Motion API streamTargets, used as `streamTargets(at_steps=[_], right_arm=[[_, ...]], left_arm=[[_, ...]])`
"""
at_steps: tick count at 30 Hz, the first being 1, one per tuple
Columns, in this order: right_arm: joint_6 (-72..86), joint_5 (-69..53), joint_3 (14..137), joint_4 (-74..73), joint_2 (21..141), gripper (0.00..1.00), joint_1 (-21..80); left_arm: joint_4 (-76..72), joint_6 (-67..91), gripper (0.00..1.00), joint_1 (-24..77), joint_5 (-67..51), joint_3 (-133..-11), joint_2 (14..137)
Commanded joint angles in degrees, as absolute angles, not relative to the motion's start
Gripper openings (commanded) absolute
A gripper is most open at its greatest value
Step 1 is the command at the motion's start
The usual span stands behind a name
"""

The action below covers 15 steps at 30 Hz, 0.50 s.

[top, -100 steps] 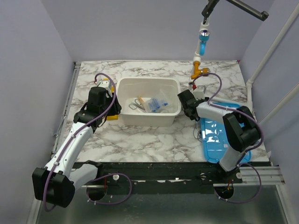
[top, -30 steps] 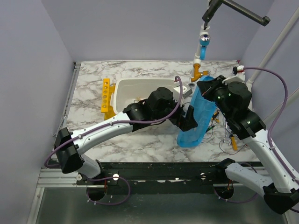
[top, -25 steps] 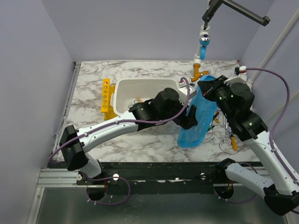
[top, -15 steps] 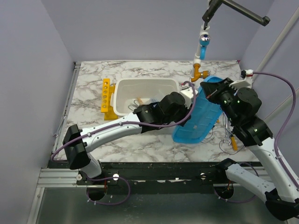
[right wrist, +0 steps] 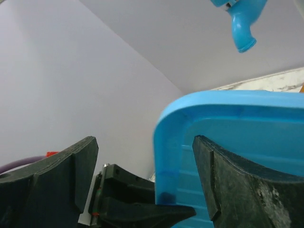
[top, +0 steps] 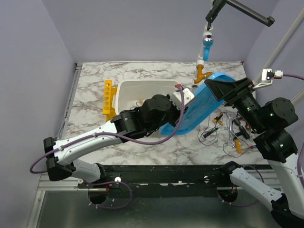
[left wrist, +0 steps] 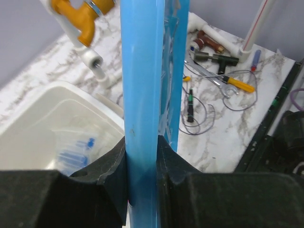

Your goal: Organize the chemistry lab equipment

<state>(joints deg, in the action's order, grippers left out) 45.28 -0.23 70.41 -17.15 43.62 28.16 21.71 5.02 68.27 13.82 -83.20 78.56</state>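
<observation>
Blue plastic tray (left wrist: 142, 90) stands on edge, clenched between the fingers of the left tool (left wrist: 142, 154). It is tilted above the tabletop (top: 142, 71), just right of the white tub (top: 142, 84). The right tool (right wrist: 145, 159) gapes wide around the tray's upper corner, seemingly without touching it. A clear bag (left wrist: 71, 153) with blue contents lies in the tub. Small loose items (top: 228, 130) are scattered on the tabletop to the right, and the yellow rack (top: 109, 98) stands left of the tub.

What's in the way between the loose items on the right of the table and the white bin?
The blue tray, clamped on edge in the left gripper, slants across the gap between the small loose items and the white bin. Nothing else visibly blocks it.
</observation>
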Motion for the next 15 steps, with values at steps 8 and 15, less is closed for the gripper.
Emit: streamTargets(at_steps=[8,15], right_arm=[[51.9,-3.9,68.8,-14.7,41.4,1.0,27.9],[58.8,-0.3,64.8,-9.7,39.1,1.0,27.9]], left_arm=[[10.1,-16.8,0.0,68.8,29.9,-74.3,64.8],[2.8,-29.4,0.0,68.7,38.4,-64.1,60.7]])
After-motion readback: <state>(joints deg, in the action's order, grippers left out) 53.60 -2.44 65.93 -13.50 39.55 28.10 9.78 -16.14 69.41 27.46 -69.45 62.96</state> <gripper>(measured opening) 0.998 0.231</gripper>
